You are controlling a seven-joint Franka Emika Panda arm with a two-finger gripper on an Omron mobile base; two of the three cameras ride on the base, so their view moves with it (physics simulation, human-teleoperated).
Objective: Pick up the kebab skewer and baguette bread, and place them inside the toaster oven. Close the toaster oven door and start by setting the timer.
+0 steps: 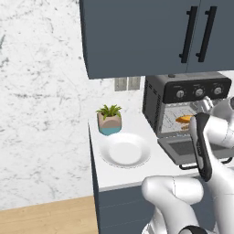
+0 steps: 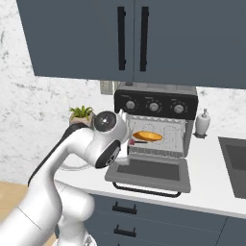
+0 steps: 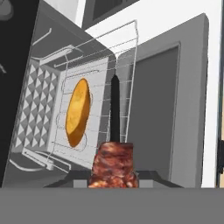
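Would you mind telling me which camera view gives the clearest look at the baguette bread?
The hand view: the baguette bread shows whole and large, lying on the wire rack inside the toaster oven. The right base view shows it small but unobstructed behind the open toaster oven door. In the left base view the arm partly covers it.

One toaster oven [image 2: 156,129] with three knobs, one baguette bread [image 2: 147,136] (on the rack), one kebab skewer [image 3: 113,162], one plate [image 1: 124,151], one potted plant [image 1: 109,119].
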